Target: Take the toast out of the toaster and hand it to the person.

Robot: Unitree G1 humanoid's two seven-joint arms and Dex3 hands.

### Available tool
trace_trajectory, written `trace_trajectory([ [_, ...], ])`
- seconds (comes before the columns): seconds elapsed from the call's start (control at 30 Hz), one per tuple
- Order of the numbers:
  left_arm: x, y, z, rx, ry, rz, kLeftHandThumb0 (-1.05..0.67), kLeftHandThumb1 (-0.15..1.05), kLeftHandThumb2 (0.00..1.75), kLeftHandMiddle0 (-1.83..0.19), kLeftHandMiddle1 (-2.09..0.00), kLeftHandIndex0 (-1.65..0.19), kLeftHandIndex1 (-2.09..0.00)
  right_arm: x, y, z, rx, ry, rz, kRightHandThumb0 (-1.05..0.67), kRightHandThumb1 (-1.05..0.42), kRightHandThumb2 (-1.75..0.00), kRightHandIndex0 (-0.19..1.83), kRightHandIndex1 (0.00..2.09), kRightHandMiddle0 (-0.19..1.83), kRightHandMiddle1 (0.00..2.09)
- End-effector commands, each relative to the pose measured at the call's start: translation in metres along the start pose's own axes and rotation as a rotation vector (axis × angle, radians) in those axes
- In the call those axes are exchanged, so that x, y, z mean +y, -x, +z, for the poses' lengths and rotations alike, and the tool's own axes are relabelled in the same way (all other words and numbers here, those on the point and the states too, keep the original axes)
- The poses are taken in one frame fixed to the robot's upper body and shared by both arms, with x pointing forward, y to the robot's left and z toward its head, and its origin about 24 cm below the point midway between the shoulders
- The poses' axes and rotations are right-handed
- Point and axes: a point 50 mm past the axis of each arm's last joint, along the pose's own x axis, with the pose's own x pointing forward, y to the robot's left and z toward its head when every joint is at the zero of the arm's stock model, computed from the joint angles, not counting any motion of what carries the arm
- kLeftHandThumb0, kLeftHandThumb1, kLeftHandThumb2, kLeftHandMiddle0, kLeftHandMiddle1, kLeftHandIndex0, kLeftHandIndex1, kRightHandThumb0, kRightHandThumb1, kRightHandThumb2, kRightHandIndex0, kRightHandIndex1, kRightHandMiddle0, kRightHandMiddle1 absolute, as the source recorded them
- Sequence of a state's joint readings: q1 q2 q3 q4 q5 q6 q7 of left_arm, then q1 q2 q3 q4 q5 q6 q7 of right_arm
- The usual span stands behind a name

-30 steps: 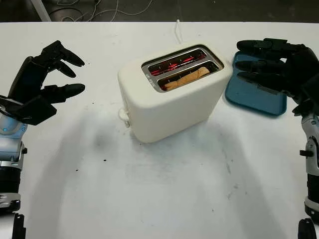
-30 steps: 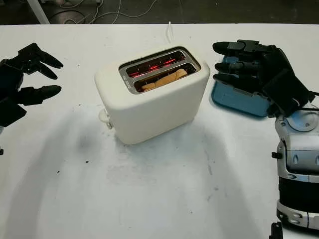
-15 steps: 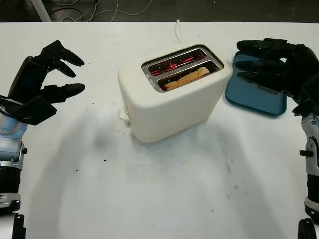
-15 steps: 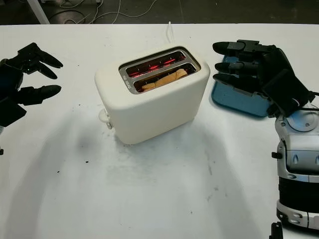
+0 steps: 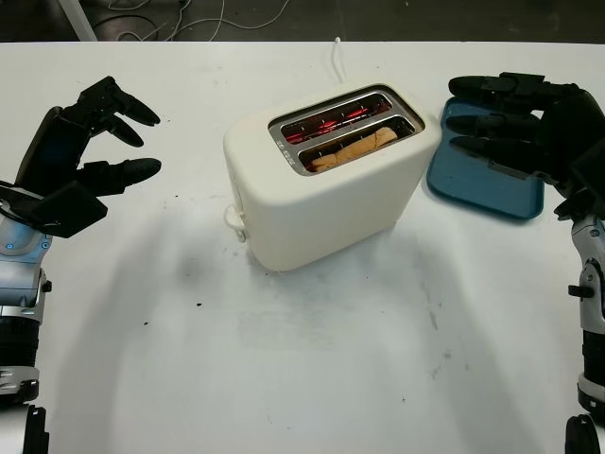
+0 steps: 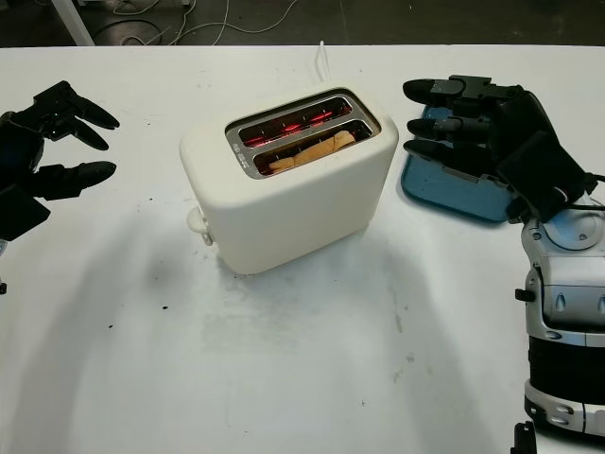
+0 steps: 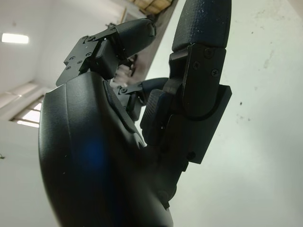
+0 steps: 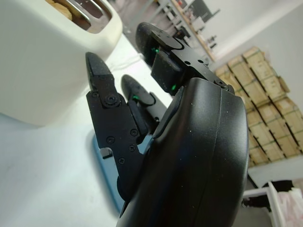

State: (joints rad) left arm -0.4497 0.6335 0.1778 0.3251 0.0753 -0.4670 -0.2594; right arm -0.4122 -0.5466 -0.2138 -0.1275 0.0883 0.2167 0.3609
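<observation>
You hadn't touched anything yet: this was the pre-reach stage. The cream plastic two-slot toaster stood mid-counter on the white counter, and the browned slice of toast sat low in the slot nearer the robot, just below the rim. The far slot's elements glowed red, so I'd treat it as live and hot.

The right hand hung beside the toaster, over the blue rectangular tray, fingers extended and holding nothing. The left hand was well apart on the other side, open, empty.

Next move, as I judged it: bring the right hand over the slot and pinch the toast edge, clear of the elements.

The head views showed the slot contents and tray; the right wrist view added stacked cardboard boxes behind.
</observation>
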Motion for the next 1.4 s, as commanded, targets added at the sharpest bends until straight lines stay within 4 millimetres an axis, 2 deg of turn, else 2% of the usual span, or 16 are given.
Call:
trace_trajectory([
  [0.0,-0.001,0.003,-0.001,0.007,0.017,0.002,-1.05,0.92,0.25,-0.43,-1.39,-0.31,-1.29,-0.001,0.000,0.003,-0.008,0.014,0.000,-0.24,-0.81,0.00,0.88,0.04,0.79,0.00],
  [0.97,-0.001,0.004,-0.002,0.006,0.006,0.009,-1.05,0.92,0.27,-0.42,-1.40,-0.30,-1.30,-0.003,-0.001,0.002,-0.011,0.015,-0.015,-0.25,-0.81,0.00,0.89,0.05,0.80,0.01],
  [1.23,-0.002,0.004,-0.002,0.004,0.003,0.009,-1.05,0.92,0.27,-0.42,-1.40,-0.29,-1.31,-0.017,-0.010,0.020,-0.104,0.064,-0.057,-0.26,-0.81,0.00,0.89,0.05,0.80,0.01],
  [1.37,-0.002,0.004,-0.002,0.008,0.006,0.009,-1.05,0.92,0.26,-0.42,-1.41,-0.29,-1.32,-0.027,-0.019,0.041,-0.154,0.098,-0.092,-0.29,-0.80,0.00,0.90,0.05,0.81,0.01],
])
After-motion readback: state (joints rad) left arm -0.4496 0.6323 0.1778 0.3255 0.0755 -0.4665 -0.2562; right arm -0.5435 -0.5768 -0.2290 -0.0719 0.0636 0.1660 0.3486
